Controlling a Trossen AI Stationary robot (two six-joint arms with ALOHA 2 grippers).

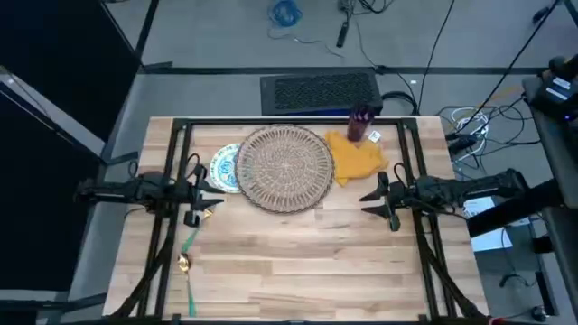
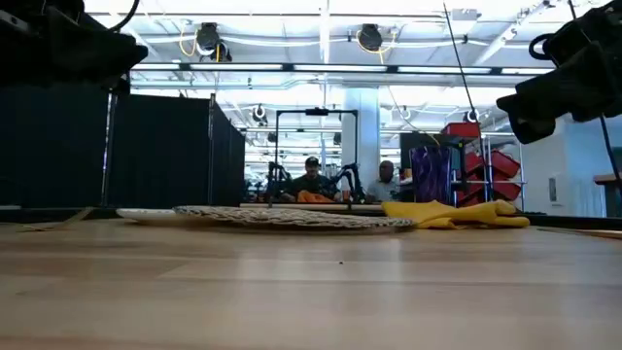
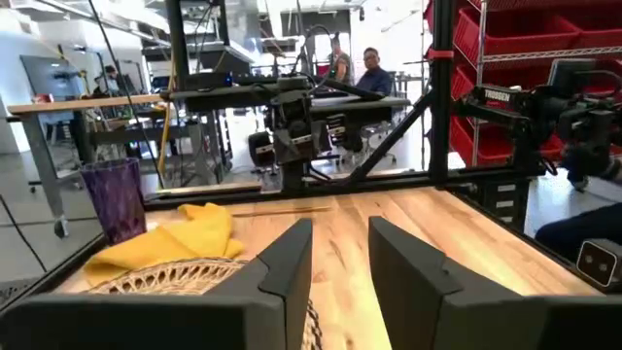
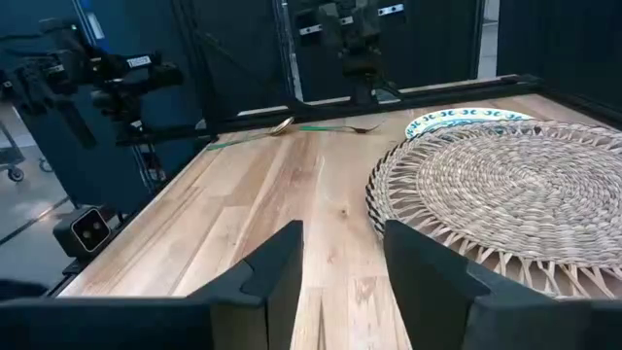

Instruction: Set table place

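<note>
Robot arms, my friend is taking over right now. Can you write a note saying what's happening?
Left gripper: open, empty, beside the plate's edge.
Right gripper: open, empty, just right of the wicker placemat.
The blue-green plate lies partly under the placemat's left edge. The yellow napkin sits crumpled at the placemat's right, the purple cup behind it. The green-handled fork and spoon lie near the table's front left.
Done: nothing arranged yet.
Left: plate onto placemat, then napkin, cutlery, cup.

Woven placemat (image 4: 505,190) overlapping patterned plate (image 4: 466,118)
</note>
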